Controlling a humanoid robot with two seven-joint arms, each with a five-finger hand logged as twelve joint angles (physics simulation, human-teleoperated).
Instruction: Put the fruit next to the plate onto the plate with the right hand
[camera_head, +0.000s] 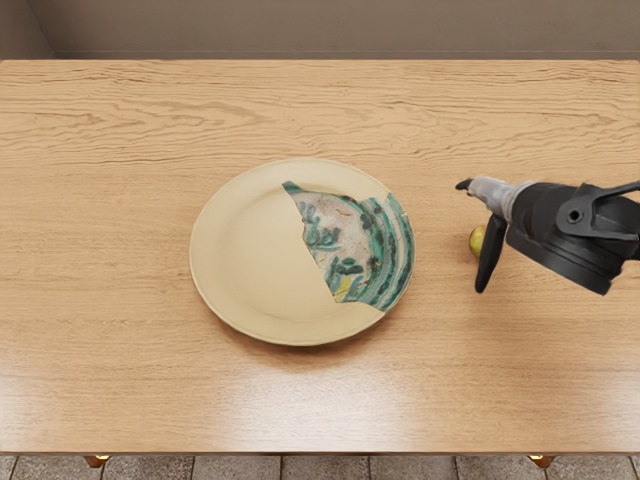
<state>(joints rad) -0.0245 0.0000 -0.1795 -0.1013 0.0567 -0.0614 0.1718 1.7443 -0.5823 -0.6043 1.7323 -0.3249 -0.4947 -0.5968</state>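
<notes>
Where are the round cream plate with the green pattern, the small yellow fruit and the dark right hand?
Round cream plate (240, 255): head view, bare cream part left of the pattern.
Small yellow fruit (477, 241): head view, visible left side, rest hidden by the hand.
Dark right hand (535, 225): head view, middle of the hand.

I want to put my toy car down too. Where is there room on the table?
Lots of bare table left of the plate, and strips behind and in front of it. It is crowded right of the plate: the fruit lies there with the right robot hand at it.
</notes>
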